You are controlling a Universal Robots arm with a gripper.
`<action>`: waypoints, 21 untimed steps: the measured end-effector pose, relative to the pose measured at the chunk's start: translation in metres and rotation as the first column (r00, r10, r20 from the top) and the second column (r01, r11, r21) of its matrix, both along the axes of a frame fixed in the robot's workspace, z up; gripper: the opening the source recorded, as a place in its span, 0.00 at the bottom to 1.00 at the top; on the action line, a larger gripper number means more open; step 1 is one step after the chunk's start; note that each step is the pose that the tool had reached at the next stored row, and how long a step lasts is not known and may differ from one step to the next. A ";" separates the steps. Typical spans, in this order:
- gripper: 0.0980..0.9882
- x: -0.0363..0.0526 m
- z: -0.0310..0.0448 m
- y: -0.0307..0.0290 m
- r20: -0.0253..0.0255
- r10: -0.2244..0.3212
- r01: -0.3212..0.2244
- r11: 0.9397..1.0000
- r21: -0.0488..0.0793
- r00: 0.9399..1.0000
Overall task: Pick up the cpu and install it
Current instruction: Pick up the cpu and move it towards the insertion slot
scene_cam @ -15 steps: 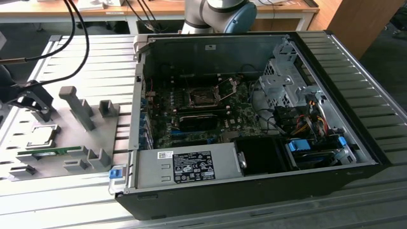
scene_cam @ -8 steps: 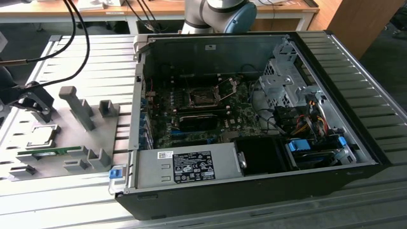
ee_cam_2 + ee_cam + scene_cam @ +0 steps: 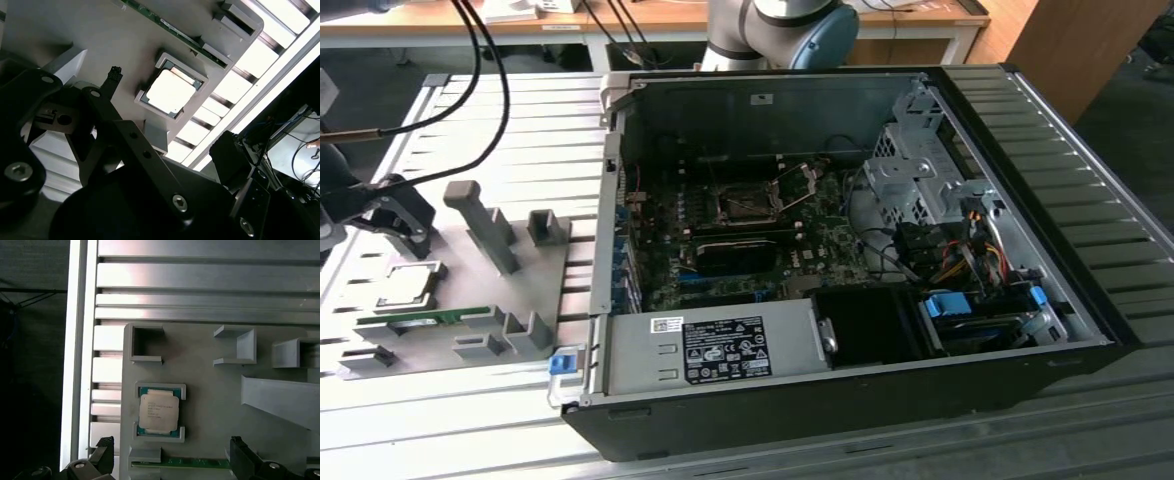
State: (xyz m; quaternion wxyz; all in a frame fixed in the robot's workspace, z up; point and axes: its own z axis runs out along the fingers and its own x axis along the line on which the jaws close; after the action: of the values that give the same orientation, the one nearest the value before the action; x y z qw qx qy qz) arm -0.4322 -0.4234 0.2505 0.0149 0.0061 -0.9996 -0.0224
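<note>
The cpu (image 3: 159, 411) is a small square chip with a shiny metal top, lying flat in a grey holder on the fixture plate (image 3: 210, 390). It also appears at the exterior view's left (image 3: 407, 285) and in the second wrist view (image 3: 170, 92). My gripper (image 3: 170, 447) hovers over the plate close to the chip. Its black fingers (image 3: 102, 445) are spread wide and hold nothing. The exterior view has the gripper (image 3: 387, 235) just above the chip. Inside the open computer case, the motherboard socket (image 3: 747, 205) sits bare with its retaining frame raised.
A long green memory stick (image 3: 427, 318) lies beside the chip on the plate. Grey fixture blocks (image 3: 487, 225) rise from the plate. The case wall (image 3: 607, 200) stands between plate and socket. Black cables (image 3: 474, 80) hang over the slatted table.
</note>
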 end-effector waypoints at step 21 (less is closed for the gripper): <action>1.00 -0.0012 -0.0148 -0.0005 0.000 0.003 -0.003 1.000 0.000 1.000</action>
State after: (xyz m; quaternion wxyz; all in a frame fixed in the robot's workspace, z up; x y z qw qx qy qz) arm -0.4334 -0.4238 0.2357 0.0150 0.0076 -0.9996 -0.0223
